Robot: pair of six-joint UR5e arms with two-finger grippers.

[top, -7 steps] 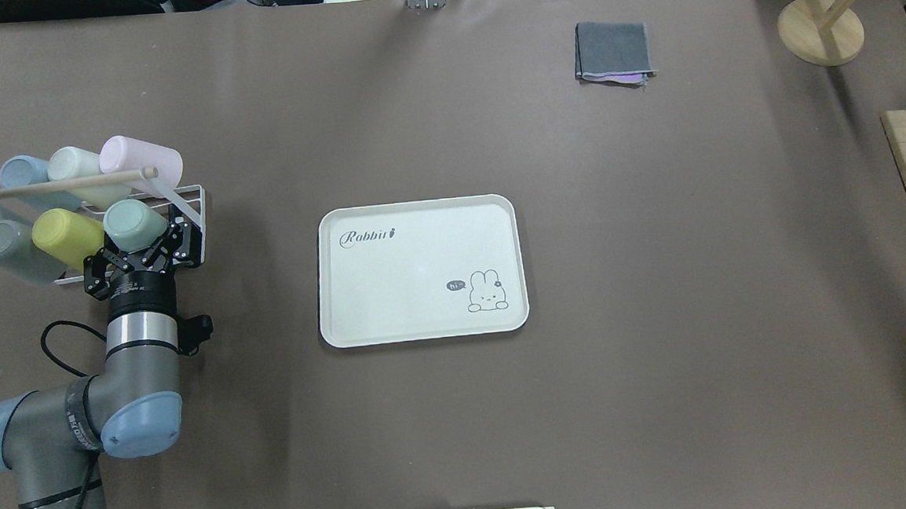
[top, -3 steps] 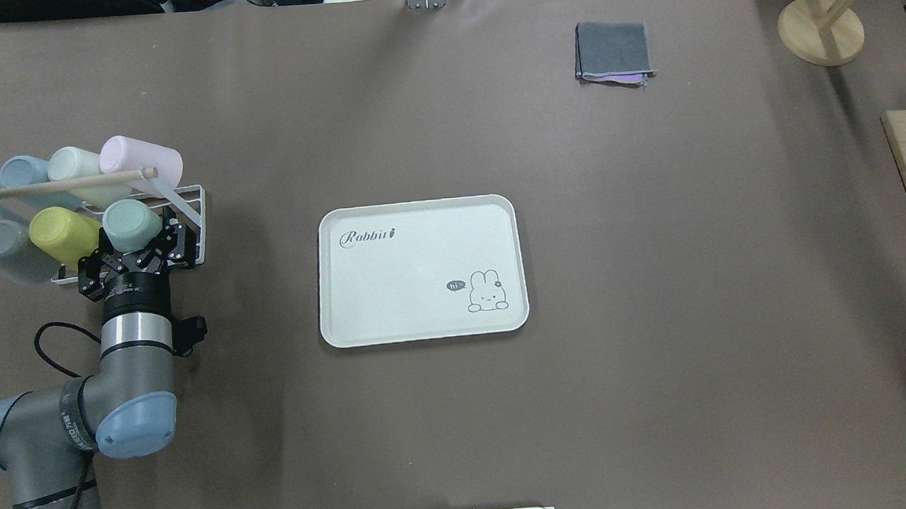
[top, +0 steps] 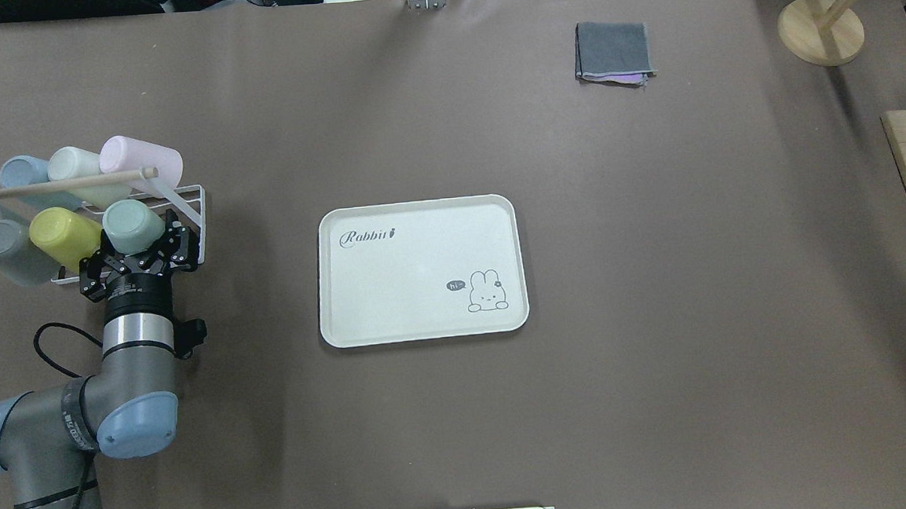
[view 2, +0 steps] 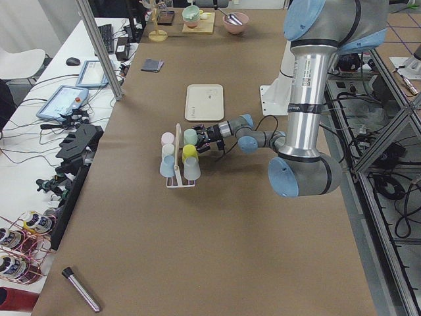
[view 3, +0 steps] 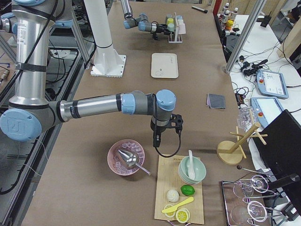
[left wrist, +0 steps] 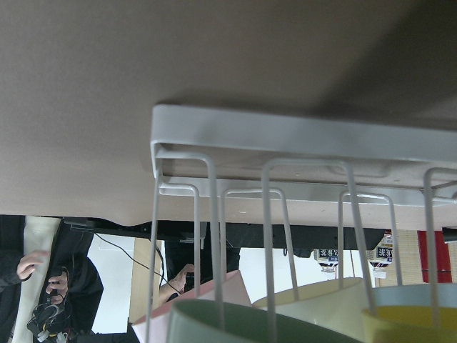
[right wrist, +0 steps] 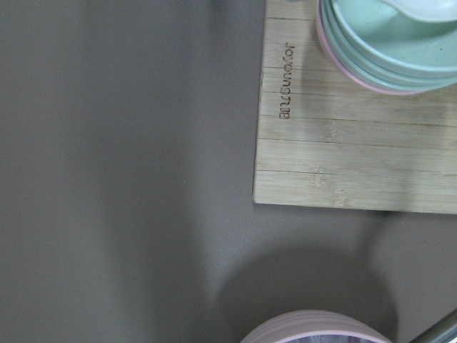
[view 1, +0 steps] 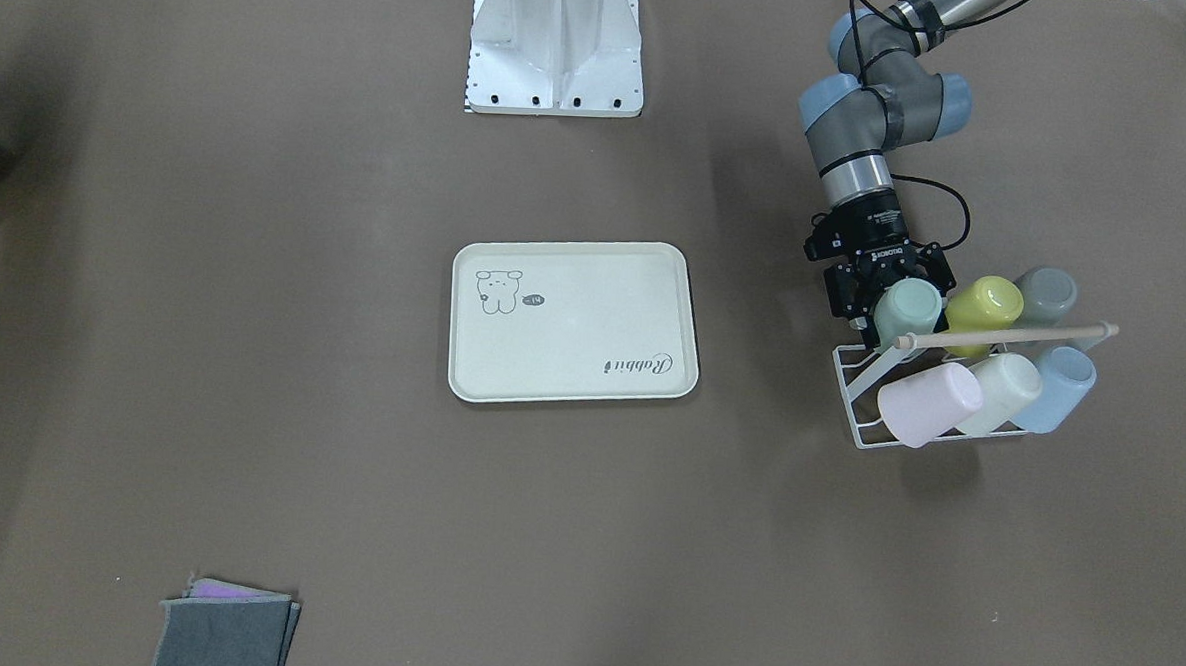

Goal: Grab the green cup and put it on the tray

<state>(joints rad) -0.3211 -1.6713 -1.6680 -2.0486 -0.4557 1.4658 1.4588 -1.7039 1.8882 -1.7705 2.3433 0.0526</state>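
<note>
I see the left gripper (top: 140, 244) spread open, its fingers on either side of the green cup (top: 131, 225). The cup sits tilted on the white wire rack (top: 191, 193), just beside a yellow-green cup (top: 65, 233) and well apart from the tray (top: 408, 289) at mid-table. The right gripper (view 3: 156, 141) hangs near a pink bowl (view 3: 115, 162), and it is open.

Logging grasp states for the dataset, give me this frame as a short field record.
green cup: tilted on the wire rack, robot-side row, end nearest the tray
left tool: open, straddling the green cup
right tool: away from the tray, open
tray: flat mid-table, green cup not on it
phase: pre-grasp
</note>
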